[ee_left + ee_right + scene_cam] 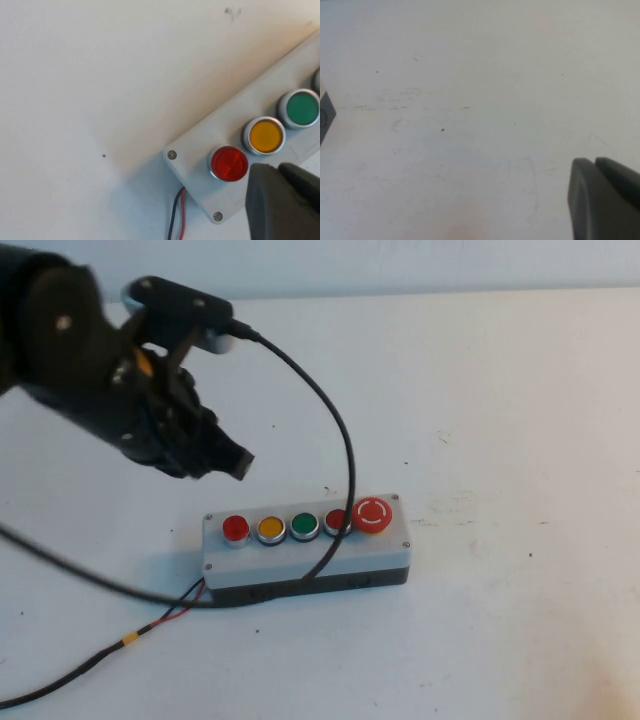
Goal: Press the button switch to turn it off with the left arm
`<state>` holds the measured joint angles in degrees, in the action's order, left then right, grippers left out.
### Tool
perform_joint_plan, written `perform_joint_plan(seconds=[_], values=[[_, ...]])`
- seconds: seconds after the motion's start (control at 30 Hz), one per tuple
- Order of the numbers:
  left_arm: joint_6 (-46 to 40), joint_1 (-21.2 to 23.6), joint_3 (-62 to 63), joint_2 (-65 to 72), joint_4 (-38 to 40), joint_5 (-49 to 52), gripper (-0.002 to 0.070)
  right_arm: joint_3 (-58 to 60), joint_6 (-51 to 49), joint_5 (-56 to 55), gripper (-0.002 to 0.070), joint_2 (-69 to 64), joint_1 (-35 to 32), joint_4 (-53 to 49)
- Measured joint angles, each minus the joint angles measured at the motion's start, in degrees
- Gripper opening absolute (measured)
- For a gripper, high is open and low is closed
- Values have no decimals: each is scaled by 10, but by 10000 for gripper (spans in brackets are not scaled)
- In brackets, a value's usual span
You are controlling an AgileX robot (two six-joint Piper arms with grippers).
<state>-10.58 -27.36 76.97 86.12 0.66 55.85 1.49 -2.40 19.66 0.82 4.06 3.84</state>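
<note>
The button switch [236, 529] is the small bright-red pushbutton with a silver ring at the left end of the grey button box [300, 558]. In the left wrist view the button switch [229, 163] is bright red, with my fingertips just beside it and apart from it. My left gripper [236, 462] hangs above the table, a little behind and above the box's left end, with fingers pressed together and empty. It also shows in the left wrist view [277, 169]. My right gripper [595, 162] is shut and empty over bare table, out of the high view.
Along the box's row stand a yellow button [271, 529], a green button [304, 526], a darker red button [335, 521] and a large red mushroom-head button [372, 515]. The arm's black cable [340, 440] drapes over the box. Red and black wires [150, 628] leave its left end.
</note>
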Motion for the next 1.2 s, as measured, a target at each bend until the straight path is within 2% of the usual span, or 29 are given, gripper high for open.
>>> perform_joint_plan(seconds=[0.37,0.5,0.73,1.0,1.13,1.2], values=[[29,0,-322,-357,2,-256,-3,0,0,0,-16,0,0,0],[32,0,-410,-472,0,-270,-3,0,0,0,-16,0,0,0],[42,0,-491,-647,-33,-286,-3,0,0,0,-16,0,0,0],[59,1,-631,-798,-105,-432,-3,0,0,0,-16,0,0,0],[52,29,-686,-850,-87,-473,-3,0,0,0,-16,0,0,0],[46,60,-716,-864,-67,-490,-3,0,0,0,-16,0,0,0]])
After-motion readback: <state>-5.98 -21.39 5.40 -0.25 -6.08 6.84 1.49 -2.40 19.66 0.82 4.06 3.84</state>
